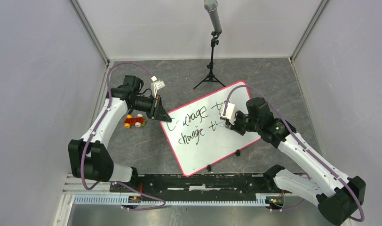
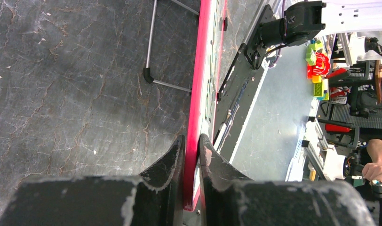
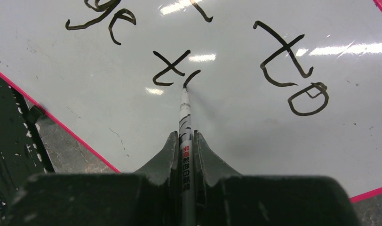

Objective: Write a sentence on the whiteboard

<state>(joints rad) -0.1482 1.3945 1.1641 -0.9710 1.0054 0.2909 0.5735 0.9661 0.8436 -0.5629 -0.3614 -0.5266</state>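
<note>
Pink whiteboard rim point(image 2: 196, 94) in left gripper point(image 2: 192, 143) (right gripper point(image 3: 185, 139) pinches marker point(image 3: 185, 117)).

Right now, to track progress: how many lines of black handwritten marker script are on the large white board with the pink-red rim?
2. The upper line runs near the whiteboard's top edge; the lower line runs just beneath it, ending at the right gripper, which may hide more writing.
</note>
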